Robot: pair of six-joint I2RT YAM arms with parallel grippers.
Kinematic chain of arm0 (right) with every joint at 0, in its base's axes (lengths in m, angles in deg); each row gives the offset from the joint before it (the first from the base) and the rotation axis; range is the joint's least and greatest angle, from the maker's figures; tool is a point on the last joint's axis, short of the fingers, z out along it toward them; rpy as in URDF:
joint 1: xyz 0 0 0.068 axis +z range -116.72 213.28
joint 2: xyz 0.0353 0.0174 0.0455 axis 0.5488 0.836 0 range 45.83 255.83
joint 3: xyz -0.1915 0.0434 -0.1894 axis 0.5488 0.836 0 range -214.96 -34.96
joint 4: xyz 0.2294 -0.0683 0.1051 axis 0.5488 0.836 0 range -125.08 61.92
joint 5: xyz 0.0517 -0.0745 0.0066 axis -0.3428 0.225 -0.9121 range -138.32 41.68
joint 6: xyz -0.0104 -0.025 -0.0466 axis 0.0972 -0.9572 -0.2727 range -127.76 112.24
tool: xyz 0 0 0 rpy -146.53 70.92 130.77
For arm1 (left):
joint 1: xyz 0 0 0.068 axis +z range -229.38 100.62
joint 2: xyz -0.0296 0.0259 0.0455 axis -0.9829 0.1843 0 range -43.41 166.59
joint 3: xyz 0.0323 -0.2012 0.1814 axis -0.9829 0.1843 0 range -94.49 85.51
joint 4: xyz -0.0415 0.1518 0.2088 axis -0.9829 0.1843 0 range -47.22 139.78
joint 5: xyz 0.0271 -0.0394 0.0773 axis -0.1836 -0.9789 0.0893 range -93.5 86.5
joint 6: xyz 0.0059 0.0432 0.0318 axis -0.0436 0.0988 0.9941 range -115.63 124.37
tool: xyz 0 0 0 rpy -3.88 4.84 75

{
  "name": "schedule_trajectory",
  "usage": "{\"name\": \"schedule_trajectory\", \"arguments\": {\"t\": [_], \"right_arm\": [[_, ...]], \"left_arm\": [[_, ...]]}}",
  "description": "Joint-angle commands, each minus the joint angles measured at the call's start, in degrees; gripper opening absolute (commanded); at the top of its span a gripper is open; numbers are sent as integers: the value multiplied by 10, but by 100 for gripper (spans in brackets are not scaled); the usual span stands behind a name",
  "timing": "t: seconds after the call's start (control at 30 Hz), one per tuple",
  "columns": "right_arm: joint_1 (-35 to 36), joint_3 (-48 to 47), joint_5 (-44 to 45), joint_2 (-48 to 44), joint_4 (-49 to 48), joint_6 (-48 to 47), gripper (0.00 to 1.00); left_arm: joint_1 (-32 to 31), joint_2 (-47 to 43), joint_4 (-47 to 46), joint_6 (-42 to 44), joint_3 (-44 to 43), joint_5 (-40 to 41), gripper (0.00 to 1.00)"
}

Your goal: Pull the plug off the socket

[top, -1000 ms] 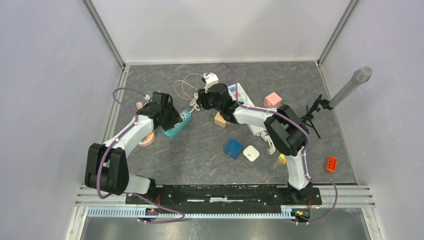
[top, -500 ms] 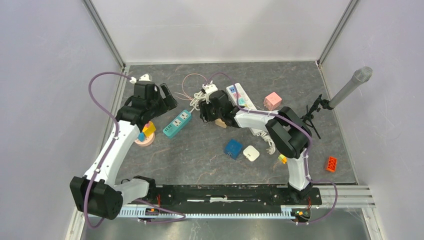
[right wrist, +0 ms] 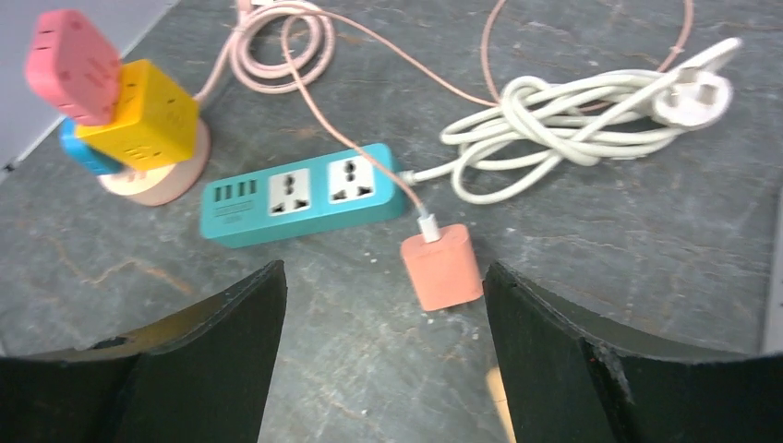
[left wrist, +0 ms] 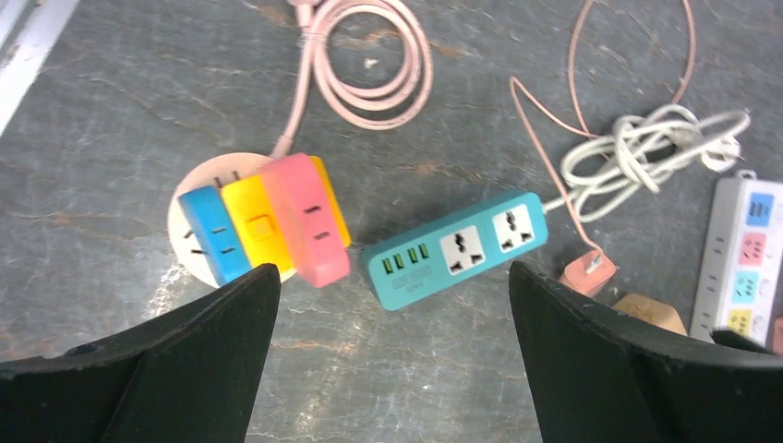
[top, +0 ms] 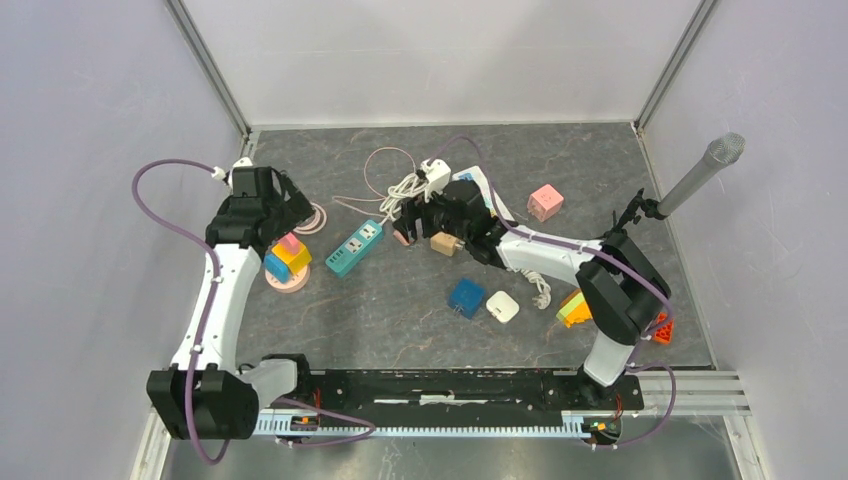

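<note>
The teal power strip (top: pixel 355 246) lies flat on the grey table, also in the left wrist view (left wrist: pixel 452 249) and the right wrist view (right wrist: pixel 300 194). Both its sockets are empty. A salmon plug (top: pixel 403 237) on a thin pink cable lies loose on the table just right of the strip, seen also in the left wrist view (left wrist: pixel 587 273) and the right wrist view (right wrist: pixel 441 268). My left gripper (top: pixel 275 200) is open and empty, raised left of the strip (left wrist: pixel 392 272). My right gripper (top: pixel 420 215) is open and empty above the plug (right wrist: pixel 383 272).
A stack of coloured cube sockets (top: pixel 287 262) stands on a round base left of the strip. A bundled white cable (top: pixel 405 190) and a white power strip (top: pixel 480 190) lie behind. A tan cube (top: pixel 443 243), blue block (top: pixel 466 297), white block (top: pixel 503 306) and microphone (top: pixel 700 170) are on the right.
My left gripper has let go of the teal strip and drawn back up and to the left. My right gripper has opened and pulled back; the salmon plug now lies free beside the strip.
</note>
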Motion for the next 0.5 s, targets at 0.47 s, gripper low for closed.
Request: {"name": "schedule_trajectory", "arguments": {"t": [0.47], "right_arm": [[61, 57, -101, -10, -134, 60, 74]], "left_arm": [[73, 30, 3, -3, 50, -16, 83]]}}
